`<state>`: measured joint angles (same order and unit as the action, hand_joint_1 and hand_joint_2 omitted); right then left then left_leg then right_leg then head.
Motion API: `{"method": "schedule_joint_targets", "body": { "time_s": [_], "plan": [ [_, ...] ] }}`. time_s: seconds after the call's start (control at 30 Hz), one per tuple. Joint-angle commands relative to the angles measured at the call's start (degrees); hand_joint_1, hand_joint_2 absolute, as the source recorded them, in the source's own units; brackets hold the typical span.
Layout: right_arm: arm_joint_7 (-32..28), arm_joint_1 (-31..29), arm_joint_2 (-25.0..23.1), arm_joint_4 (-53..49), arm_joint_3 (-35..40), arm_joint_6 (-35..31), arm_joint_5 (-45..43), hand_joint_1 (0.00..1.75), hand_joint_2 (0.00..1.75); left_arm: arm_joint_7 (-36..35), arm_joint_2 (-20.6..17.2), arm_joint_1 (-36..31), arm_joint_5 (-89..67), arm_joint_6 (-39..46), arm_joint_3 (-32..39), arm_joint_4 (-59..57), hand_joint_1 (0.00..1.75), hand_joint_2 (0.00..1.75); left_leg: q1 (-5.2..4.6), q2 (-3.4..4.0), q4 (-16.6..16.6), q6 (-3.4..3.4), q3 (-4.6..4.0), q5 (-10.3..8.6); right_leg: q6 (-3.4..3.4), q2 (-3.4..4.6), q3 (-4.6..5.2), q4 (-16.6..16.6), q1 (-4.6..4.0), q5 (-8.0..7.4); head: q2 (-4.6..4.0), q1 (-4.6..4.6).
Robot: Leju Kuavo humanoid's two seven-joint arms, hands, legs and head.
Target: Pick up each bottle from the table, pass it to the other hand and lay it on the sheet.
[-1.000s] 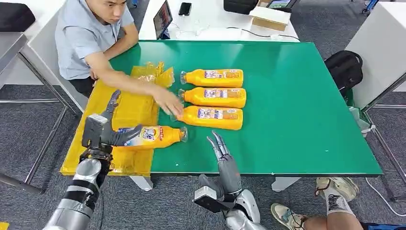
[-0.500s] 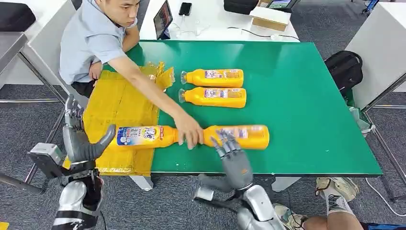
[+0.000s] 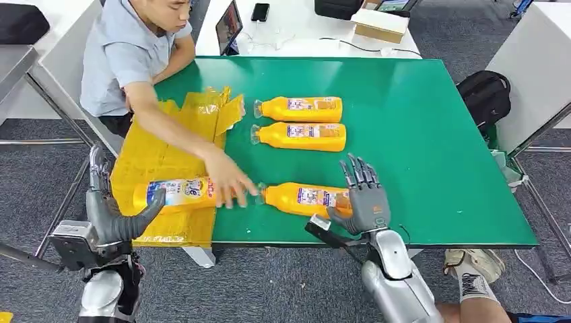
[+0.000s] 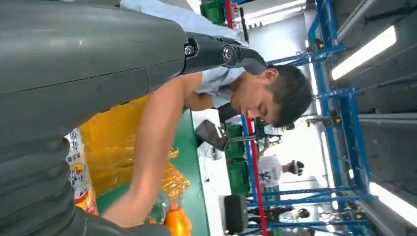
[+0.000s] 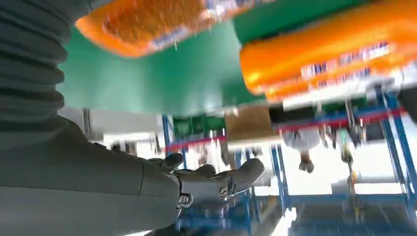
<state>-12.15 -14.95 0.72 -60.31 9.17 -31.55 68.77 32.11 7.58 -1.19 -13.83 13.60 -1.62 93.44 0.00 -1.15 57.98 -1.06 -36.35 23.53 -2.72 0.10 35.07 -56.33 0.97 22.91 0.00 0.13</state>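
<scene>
Orange bottle (image 3: 306, 199) base — hidden behind right robot hand (image 3: 363, 198).

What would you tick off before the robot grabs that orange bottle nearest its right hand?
1. Right hand empty, fingers spread: ok.
2. Nearest orange plastic bottle lying flat on the green table, beside that hand: ok.
3. Person's hand clear of that bottle: not ok, it rests at the cap end.
4. Left hand free to receive: ok, off the table edge.
5. Yellow sheet has room: ok, one labelled bottle on it.
6. Firm contact with the bottle: not yet.
</scene>
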Motion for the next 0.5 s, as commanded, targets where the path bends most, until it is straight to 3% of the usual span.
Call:
{"method": "schedule_joint_targets", "body": {
  "time_s": [0.03, 0.3, 0.4, 0.43, 0.5],
  "plan": [
    [-0.5, -4.7, 1.0, 10.0, 3.7, 2.0, -1.8, 0.00, 1.75, -0.9, -0.5, -2.3, -0.6, -0.1, -1.9, -2.8, 0.00, 1.75, 0.08, 0.19, 0.0, 0.10, 0.45, 0.23, 0.18, 0.05, -0.46, 0.0, -0.12, 0.17, 0.00, 0.02],
    [-6.9, -6.4, -0.8, 16.2, 5.6, 4.9, -9.0, 0.00, 1.75, -0.1, -1.0, -4.4, -2.1, 0.7, -3.9, -4.1, 0.00, 1.75, 0.07, 0.13, 0.0, 0.09, 0.35, 0.12, 0.15, 0.03, -0.36, 0.1, -0.09, 0.09, 0.00, 0.02],
    [-2.6, -7.5, -0.1, 17.0, 7.5, 4.0, -5.6, 0.00, 1.75, 0.0, -1.3, -4.1, -2.4, 0.8, -4.6, -3.4, 0.00, 1.75, 0.06, 0.14, 0.0, 0.08, 0.29, 0.12, 0.13, 0.05, -0.30, 0.0, -0.07, 0.08, 0.00, 0.02],
    [1.8, -8.2, 0.4, 17.4, 8.6, 3.6, -1.9, 0.00, 1.75, -0.1, -1.3, -3.6, -2.7, 0.9, -4.6, -2.9, 0.00, 1.75, 0.05, 0.14, 0.0, 0.07, 0.24, 0.10, 0.12, 0.05, -0.24, 0.0, -0.06, 0.07, 0.00, 0.02],
    [2.4, -8.6, 0.5, 17.3, 8.7, 3.8, -1.3, 0.00, 1.75, -0.2, -1.4, -3.4, -2.8, 0.8, -4.6, -2.7, 0.00, 1.75, 0.01, 0.13, 0.0, 0.05, 0.15, 0.06, 0.08, 0.07, -0.14, 0.0, -0.02, 0.03, 0.00, 0.02]
  ]
}}
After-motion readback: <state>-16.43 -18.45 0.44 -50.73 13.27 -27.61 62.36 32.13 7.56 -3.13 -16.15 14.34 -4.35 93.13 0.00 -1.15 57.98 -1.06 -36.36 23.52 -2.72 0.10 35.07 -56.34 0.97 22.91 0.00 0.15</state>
